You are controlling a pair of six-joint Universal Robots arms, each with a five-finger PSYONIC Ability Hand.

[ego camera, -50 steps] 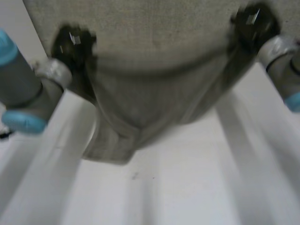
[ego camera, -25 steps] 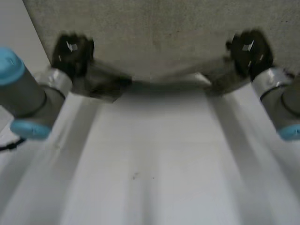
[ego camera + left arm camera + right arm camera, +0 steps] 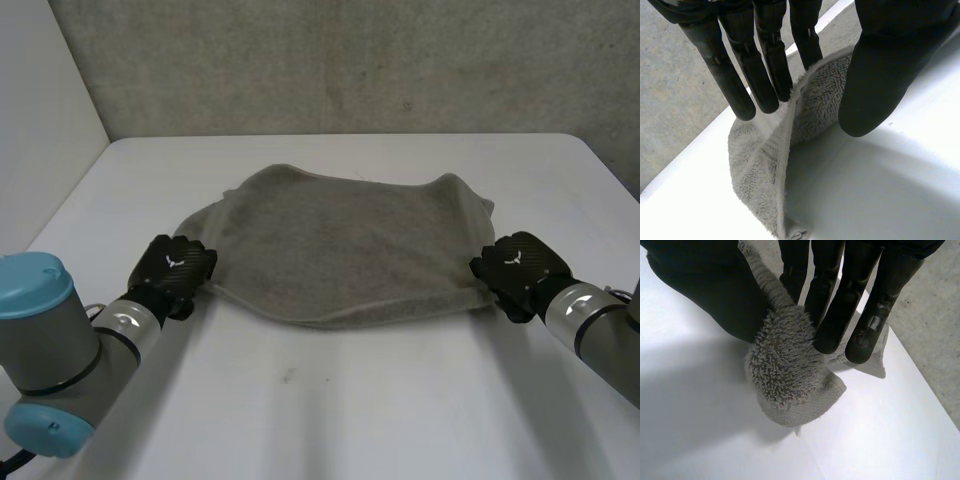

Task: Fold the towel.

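Note:
The grey towel [image 3: 350,240] lies spread on the white table [image 3: 340,410], doubled over with its fold at the far side. My left hand [image 3: 172,268] rests at its near left corner. In the left wrist view the fingers [image 3: 765,65] are straight and the thumb stands apart, with the towel's edge [image 3: 765,165] rising loosely between them. My right hand [image 3: 520,268] is at the near right corner. In the right wrist view that hand [image 3: 710,290] pinches the bunched corner of the towel [image 3: 790,380] between thumb and fingers.
A grey wall [image 3: 350,60] stands behind the table's far edge and a white wall [image 3: 40,120] at the left. Bare table stretches in front of the towel, between my two arms.
The towel was hanging high, close to the camera; both hands have carried it down onto the table. The left hand's fingers have loosened from the towel.

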